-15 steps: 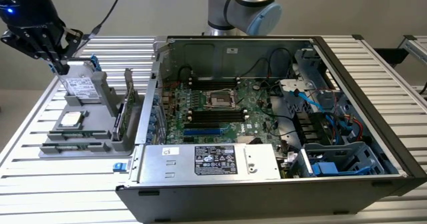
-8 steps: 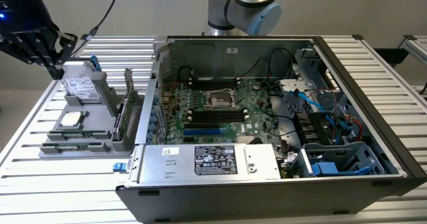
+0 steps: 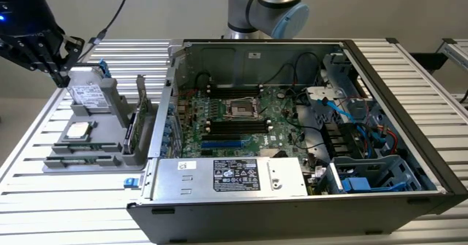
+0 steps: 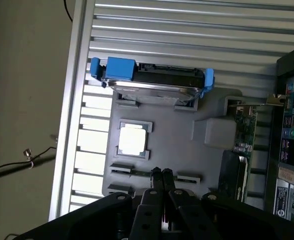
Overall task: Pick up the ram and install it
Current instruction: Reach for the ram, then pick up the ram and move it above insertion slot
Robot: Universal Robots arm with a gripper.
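1. Two fingers are all I have, and they are pressed together on nothing. My gripper (image 3: 60, 76) hangs at the exterior view's far left, above the far end of the grey holder (image 3: 109, 91).
2. Under me the holder carries a silver hard drive (image 3: 86, 96), then a square chip (image 3: 79, 130).
3. The ram (image 3: 84, 146) sits on edge in a slot at the holder's near end, with a second stick (image 3: 73, 159) just beside it. Through the wrist camera my fingertips (image 4: 157, 177) line up over that slot.
4. An expansion card (image 3: 135, 121) stands upright along the holder's right side.
5. Further right, the open computer case (image 3: 219, 53) shows its motherboard (image 3: 263, 113) with black slots (image 3: 234, 125).
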